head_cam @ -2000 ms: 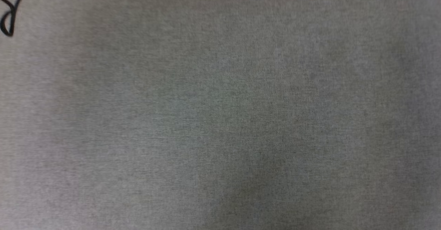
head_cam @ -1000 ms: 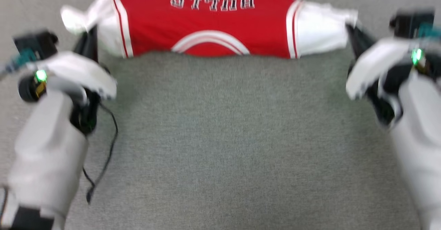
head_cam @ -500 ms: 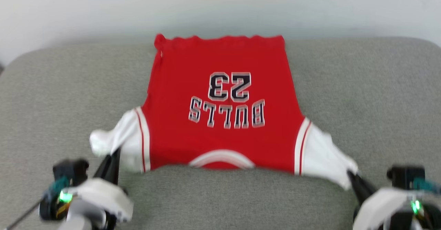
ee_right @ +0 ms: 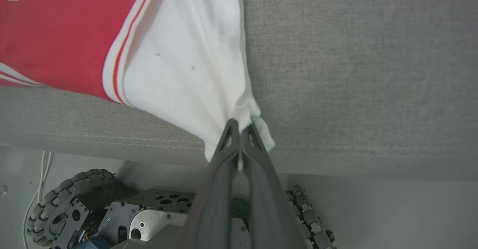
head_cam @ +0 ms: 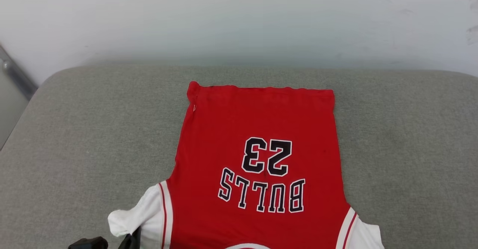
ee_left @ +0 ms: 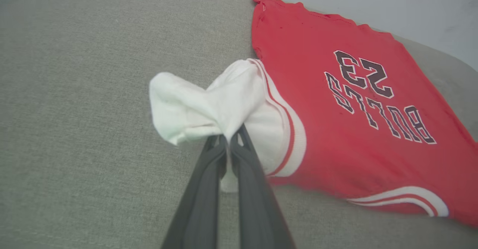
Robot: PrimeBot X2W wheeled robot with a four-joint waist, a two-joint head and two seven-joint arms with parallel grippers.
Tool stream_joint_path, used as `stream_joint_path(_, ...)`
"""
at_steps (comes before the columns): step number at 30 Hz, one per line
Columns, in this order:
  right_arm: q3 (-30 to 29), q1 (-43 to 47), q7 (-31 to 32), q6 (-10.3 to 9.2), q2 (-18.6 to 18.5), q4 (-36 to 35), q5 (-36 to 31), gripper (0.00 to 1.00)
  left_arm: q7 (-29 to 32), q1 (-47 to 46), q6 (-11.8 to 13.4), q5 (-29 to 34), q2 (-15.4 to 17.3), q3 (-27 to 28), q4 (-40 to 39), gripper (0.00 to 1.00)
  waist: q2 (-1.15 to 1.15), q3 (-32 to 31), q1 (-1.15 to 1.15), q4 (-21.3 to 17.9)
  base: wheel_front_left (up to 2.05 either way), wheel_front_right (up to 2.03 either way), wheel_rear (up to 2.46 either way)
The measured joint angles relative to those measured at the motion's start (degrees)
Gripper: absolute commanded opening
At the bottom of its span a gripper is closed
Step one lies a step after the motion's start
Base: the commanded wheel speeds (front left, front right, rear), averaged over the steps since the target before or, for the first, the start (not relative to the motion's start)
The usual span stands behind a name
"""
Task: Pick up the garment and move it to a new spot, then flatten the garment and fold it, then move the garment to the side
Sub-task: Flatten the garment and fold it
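Grey woven upholstery of a cushion (head_cam: pixel 74 137) covers most of the head view, with a pale wall (head_cam: pixel 239 17) across the top. The garment (head_cam: pixel 257 159) lies on it at the centre and lower centre of the frame, printed side up. Its long axis runs from the top to the bottom of the picture. The straight red hem points toward the wall and the collar end runs off the bottom edge. Because of this the black "23" and the word "BULLS" under it read upside down.

The red body lies fairly flat, with one small bunched knot at the upper left corner of the hem.

In the left wrist view the left end effector (ee_left: pixel 228 139) has its dark fingers pressed together, clamped on the white sleeve (ee_left: pixel 209 107), which puffs out in a crumpled fold above the tips.

In the right wrist view the right end effector (ee_right: pixel 241 127) is likewise pinched on the tip of the other sleeve (ee_right: pixel 186 62). That sleeve is drawn taut into a fan toward the stitched front edge of the cushion. In the lower left of that view are the robot's base (ee_right: pixel 149 219) and a treaded wheel (ee_right: pixel 63 200).
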Motion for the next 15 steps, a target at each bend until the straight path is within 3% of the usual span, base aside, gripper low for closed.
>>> stream_joint_path(1,-0.11,0.02,0.71,0.00,0.09,-0.42,0.00,0.47,-0.19,-0.02,0.20,0.31,-0.04,-0.08,-0.45,0.00,0.00,-0.03,0.00,0.24,0.00,0.00,0.00)
stream_joint_path(2,-0.18,-0.05,1.10,0.00,0.14,-0.75,0.01,1.00,-0.47,-0.04,0.19,0.51,-0.22,-0.31,-0.97,0.00,0.00,-0.04,0.00,0.45,0.00,0.00,0.00)
stream_joint_path(5,-0.52,-2.13,-0.15,0.00,0.26,-1.47,-0.07,1.00,-0.77,-0.57,0.32,1.48,-0.43,-0.77,-1.38,0.00,0.00,0.25,0.00,0.92,0.00,0.00,0.00)
stream_joint_path(9,-3.27,-10.73,-7.94,0.00,0.29,-0.85,-0.03,1.00,-1.72,-2.96,0.54,2.63,-0.44,-0.62,-2.14,0.00,0.00,1.10,0.01,1.53,0.00,0.00,0.00)
stream_joint_path(15,-6.50,-26.58,-15.14,0.00,-3.09,9.05,1.66,1.00,-2.32,-8.01,-0.30,4.88,-0.16,-0.92,-4.12,0.00,0.00,4.99,0.02,3.22,0.00,0.00,0.00)
